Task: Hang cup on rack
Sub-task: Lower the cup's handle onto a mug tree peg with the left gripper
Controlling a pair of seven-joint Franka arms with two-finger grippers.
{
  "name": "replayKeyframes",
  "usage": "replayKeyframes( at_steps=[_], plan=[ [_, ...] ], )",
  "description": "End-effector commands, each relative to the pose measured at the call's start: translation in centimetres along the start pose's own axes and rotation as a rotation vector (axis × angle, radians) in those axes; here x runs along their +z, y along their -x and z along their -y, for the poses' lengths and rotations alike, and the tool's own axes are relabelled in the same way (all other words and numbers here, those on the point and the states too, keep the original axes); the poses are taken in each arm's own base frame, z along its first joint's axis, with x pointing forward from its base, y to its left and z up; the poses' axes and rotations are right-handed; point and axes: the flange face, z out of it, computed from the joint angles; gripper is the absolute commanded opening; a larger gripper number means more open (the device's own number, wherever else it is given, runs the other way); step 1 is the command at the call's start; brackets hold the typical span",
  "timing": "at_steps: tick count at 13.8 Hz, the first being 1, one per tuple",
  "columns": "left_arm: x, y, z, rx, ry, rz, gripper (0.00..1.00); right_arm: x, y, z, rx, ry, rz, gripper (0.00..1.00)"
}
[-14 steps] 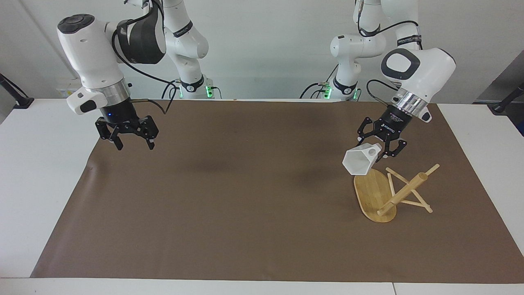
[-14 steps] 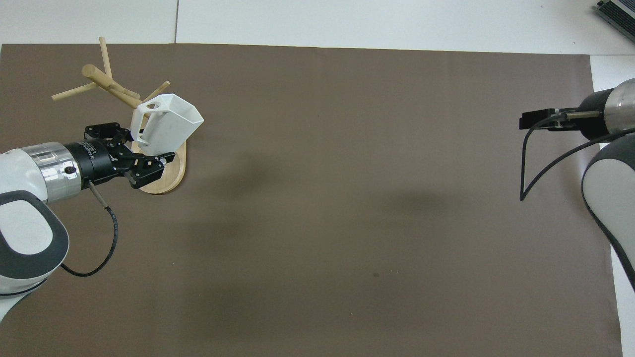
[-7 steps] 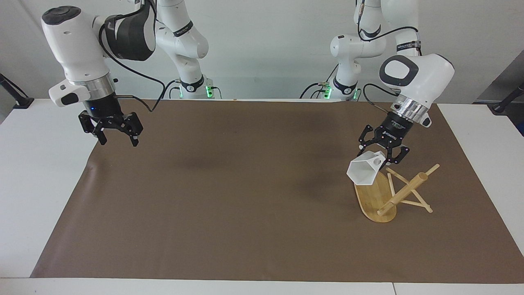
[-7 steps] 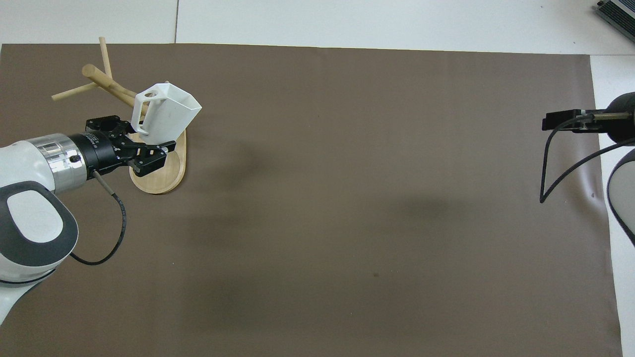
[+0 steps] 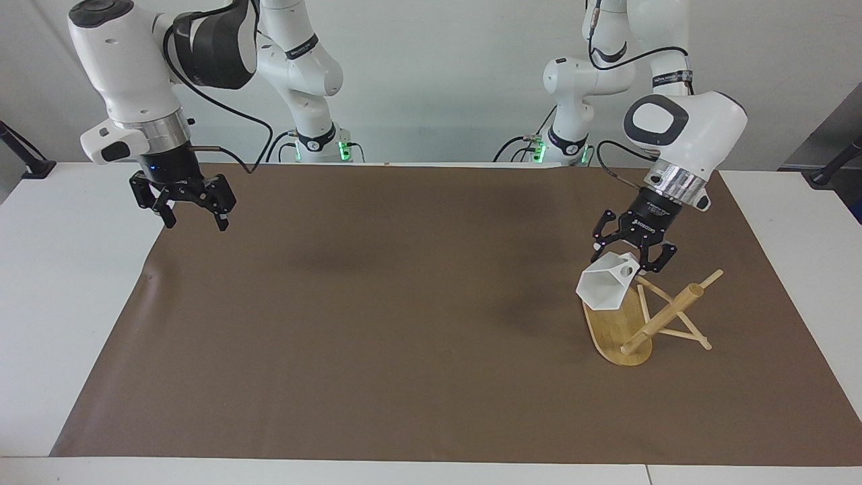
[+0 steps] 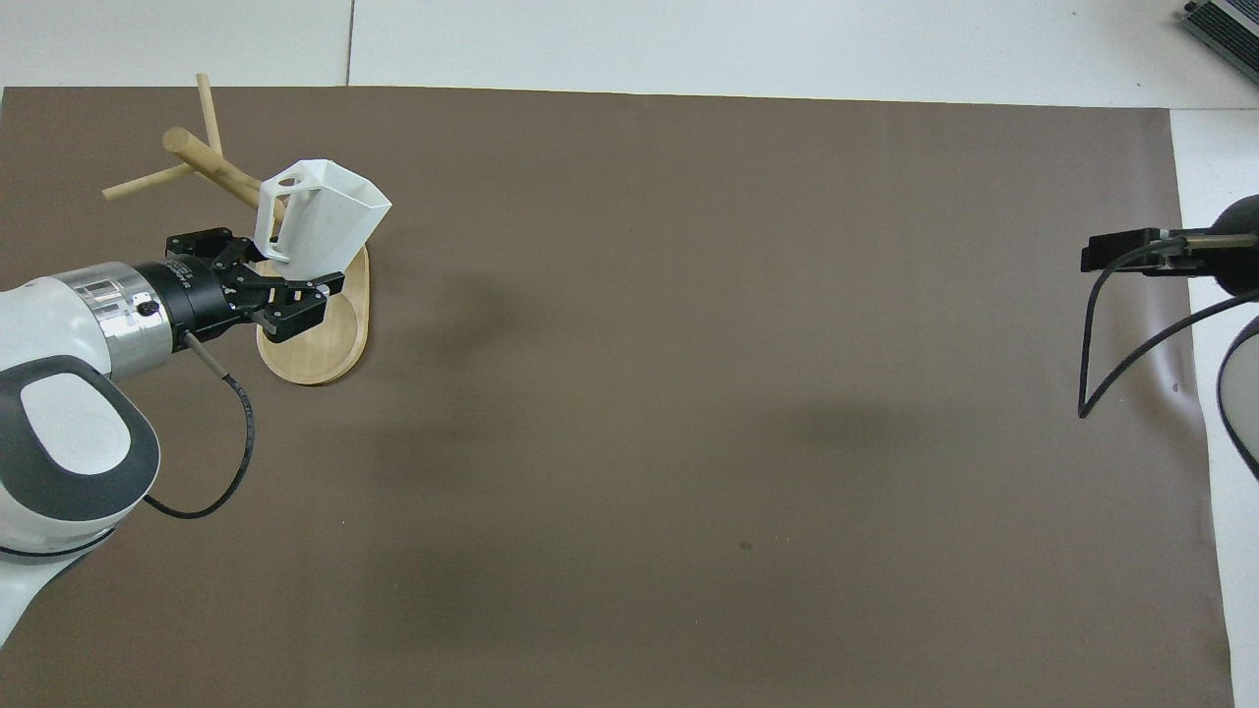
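Cup [image 5: 604,285] being carried closer to the rack's [image 5: 646,316] pegs, gripped by the left gripper [image 5: 635,259], right gripper [image 5: 190,213] being held open over the mat's [image 5: 377,323] edge.

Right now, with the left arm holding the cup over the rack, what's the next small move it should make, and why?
Probably ease the cup on toward the nearest peg of the rack and line the handle's hole up with the peg's tip. The left gripper holds the cup tilted over the rack's base, handle toward the pegs, but no peg is through the hole yet. The right gripper waits, open, at its own end of the table.
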Motion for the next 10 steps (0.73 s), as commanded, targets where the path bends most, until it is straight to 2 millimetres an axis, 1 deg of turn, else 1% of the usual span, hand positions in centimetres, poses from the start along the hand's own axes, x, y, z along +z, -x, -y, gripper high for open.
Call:
replayKeyframes(
  at_steps=[1, 3, 6, 7, 9, 10],
  plan=[
    [0.1, 0.4, -0.5, -0.039, 0.022, 0.003, 0.00, -0.2, 0.7, -0.5, -0.008, 0.008, 0.015, 1.00],
    [0.0, 0.4, -0.8, -0.052, 0.024, 0.006, 0.00, -0.1, 1.0, -0.7, -0.012, 0.020, 0.040, 1.00],
    [-0.2, 0.5, -1.1, -0.094, 0.052, 0.021, 0.00, -0.2, 2.0, -0.5, -0.016, 0.021, 0.120, 1.00],
    [0.0, 0.3, -1.2, -0.101, 0.054, 0.019, 0.00, -0.3, 2.1, -0.4, -0.017, 0.021, 0.132, 1.00],
    [0.4, 0.1, -1.3, -0.105, 0.052, 0.013, 0.00, -1.0, 2.2, -0.4, -0.015, 0.016, 0.155, 1.00],
    [0.4, 0.0, -1.3, -0.105, 0.052, 0.012, 0.00, -1.7, 2.2, -0.3, -0.018, 0.016, 0.158, 1.00]
  ],
)
